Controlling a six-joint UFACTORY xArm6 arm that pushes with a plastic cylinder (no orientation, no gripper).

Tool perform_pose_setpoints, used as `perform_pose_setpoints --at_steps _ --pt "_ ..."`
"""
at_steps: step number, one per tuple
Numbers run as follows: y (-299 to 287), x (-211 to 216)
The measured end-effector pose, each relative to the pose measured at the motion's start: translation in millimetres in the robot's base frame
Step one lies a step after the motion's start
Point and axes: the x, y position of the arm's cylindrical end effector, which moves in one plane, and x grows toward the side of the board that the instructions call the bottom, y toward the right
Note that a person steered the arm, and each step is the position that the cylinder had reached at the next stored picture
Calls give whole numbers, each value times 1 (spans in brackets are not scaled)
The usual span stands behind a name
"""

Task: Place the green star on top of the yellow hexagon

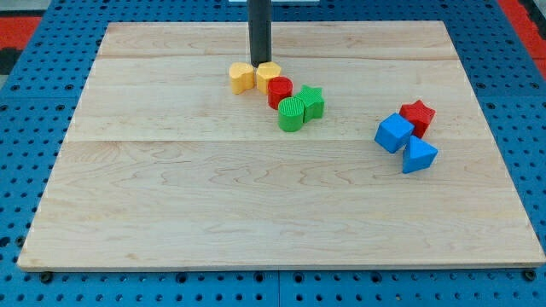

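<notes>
My rod comes down from the view's top edge, and my tip [259,61] sits on the wooden board [256,213] just above the gap between two yellow blocks. It looks to be touching or almost touching them, though I cannot tell which from here. There are no fingers on this rig, only the plain dark rod, so there is nothing to spread or pinch.

The yellow hexagon [269,72] lies right below my tip, on its right side. Touching its left side is a yellow heart-shaped block [242,78]. A red cylinder [280,91] sits against the hexagon's lower right. The green star [311,101] is just right of and slightly below the red cylinder, close beside it, and a green cylinder [292,113] presses against the star's lower left. These five blocks form one chain slanting down toward the view's right. The star is separated from the hexagon by the red cylinder.

Well apart, at the view's right, a second cluster holds a red star [417,116], a blue cube [394,133] touching its lower left, and a blue triangle [418,155] just below them.

The board rests on a blue perforated surface [34,170]. I can read no writing, labels or brand marks anywhere.
</notes>
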Motion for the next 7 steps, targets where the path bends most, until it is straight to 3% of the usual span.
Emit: perform_pose_setpoints --at_steps 3,7 --pt "56 -3" --pt "61 -9"
